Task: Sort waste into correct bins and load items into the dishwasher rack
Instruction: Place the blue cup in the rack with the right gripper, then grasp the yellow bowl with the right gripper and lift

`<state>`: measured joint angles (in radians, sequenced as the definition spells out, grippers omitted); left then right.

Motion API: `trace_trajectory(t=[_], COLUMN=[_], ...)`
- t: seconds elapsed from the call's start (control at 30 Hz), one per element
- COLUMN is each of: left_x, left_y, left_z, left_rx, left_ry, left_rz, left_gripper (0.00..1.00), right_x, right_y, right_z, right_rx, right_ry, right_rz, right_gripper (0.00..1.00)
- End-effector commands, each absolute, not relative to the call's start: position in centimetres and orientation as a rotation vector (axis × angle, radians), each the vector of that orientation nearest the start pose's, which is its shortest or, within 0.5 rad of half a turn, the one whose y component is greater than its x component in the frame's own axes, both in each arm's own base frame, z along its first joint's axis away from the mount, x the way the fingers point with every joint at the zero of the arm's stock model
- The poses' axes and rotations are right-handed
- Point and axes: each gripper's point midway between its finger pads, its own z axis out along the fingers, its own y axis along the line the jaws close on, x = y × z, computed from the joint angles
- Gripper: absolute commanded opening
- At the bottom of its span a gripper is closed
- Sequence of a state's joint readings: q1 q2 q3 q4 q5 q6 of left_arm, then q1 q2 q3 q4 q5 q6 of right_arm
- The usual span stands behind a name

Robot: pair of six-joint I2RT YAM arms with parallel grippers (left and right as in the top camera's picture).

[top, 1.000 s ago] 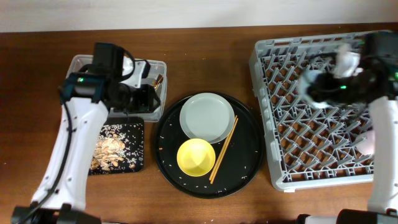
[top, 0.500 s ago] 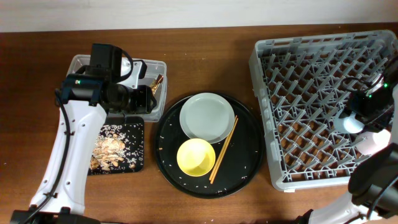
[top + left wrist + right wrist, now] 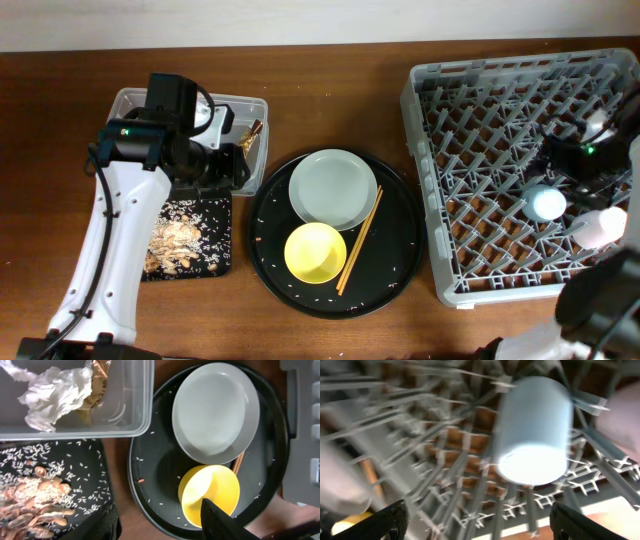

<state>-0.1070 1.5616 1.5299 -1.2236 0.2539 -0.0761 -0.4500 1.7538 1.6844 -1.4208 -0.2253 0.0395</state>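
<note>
The light-blue cup stands upside down in the light-grey dishwasher rack, beside the pink cup. My right gripper hovers open just behind the blue cup, which is free of the fingers. The grey plate, yellow bowl and chopsticks lie on the round black tray. My left gripper is open and empty at the clear tub's right edge. The tissue and foil wrapper lie in the tub. Food scraps lie in the shallow black tray.
The large round black tray sits mid-table with rice crumbs scattered on it. It also shows in the left wrist view with the plate and bowl. The rack fills the right side up to the table edge.
My right gripper carried the light-blue cup from the rack's back to its right side, let it go beside the pink cup and drew back. The left arm barely moved.
</note>
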Motion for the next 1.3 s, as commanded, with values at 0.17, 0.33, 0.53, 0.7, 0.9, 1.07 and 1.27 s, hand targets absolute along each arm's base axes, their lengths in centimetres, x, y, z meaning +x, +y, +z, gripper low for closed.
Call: trace_trajectory(t=[0.17, 0.33, 0.53, 0.7, 0.9, 1.07, 1.27], left_x=[32.6, 31.5, 31.5, 31.5, 31.5, 31.5, 31.5], left_y=[-6.9, -4.1, -4.1, -4.1, -4.1, -4.2, -4.2], left_z=[20.2, 19.6, 19.6, 19.6, 19.6, 19.6, 19.6], left_rx=[0.081, 0.008, 0.002, 0.002, 0.002, 0.003, 0.003], left_ry=[2.847, 2.912, 2.914, 2.914, 2.914, 2.914, 2.912], left_rz=[-0.335, -0.165, -0.168, -0.168, -0.170, -0.173, -0.174], left_gripper=[0.53, 0.53, 0.54, 0.54, 0.54, 0.54, 0.54], right_x=[32.1, 29.5, 25.6, 22.8, 22.7, 23.8, 24.0], right_y=[5.0, 13.3, 18.6, 22.1, 21.2, 21.7, 22.0], right_z=[22.9, 20.1, 13.4, 6.8, 2.8, 3.0, 3.1], right_rx=[-0.084, -0.394, -0.444, -0.449, -0.260, -0.248, -0.249], right_ry=[2.876, 2.970, 3.086, 3.079, 3.039, 2.991, 2.979], right_rz=[0.413, 0.450, 0.457, 0.470, 0.295, 0.315, 0.327], right_gripper=[0.90, 0.90, 0.85, 0.78, 0.63, 0.32, 0.18])
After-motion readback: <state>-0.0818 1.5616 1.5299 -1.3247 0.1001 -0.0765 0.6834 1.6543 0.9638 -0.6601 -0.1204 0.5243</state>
